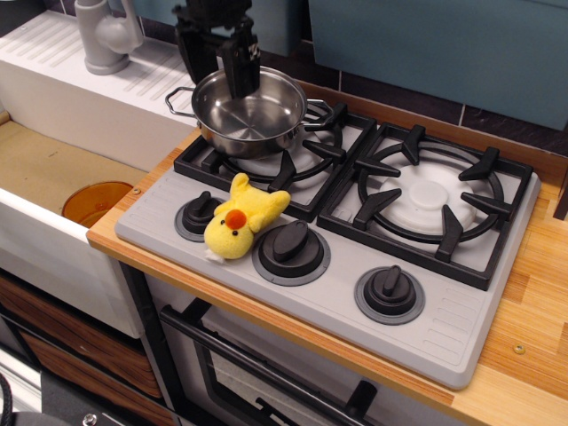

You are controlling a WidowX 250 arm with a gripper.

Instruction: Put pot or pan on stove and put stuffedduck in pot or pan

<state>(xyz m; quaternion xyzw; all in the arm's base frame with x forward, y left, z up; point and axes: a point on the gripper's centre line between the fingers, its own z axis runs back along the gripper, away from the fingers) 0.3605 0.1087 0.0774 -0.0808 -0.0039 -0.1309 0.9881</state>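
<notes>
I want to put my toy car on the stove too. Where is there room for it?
The right burner grate is bare, and so is the grey strip right of the last knob. The left side is crowded: the pot with the gripper over it, and the stuffed duck between two knobs.

One steel pot [249,114], one plush duck [240,220], two black burner grates [429,197], three round knobs [292,247], one orange disc [95,201], one grey faucet [105,34].

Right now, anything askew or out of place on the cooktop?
Yes. The plush duck lies across the knob panel between two knobs, and the steel pot sits off-centre on the left burner grate, overhanging its back-left edge.
</notes>
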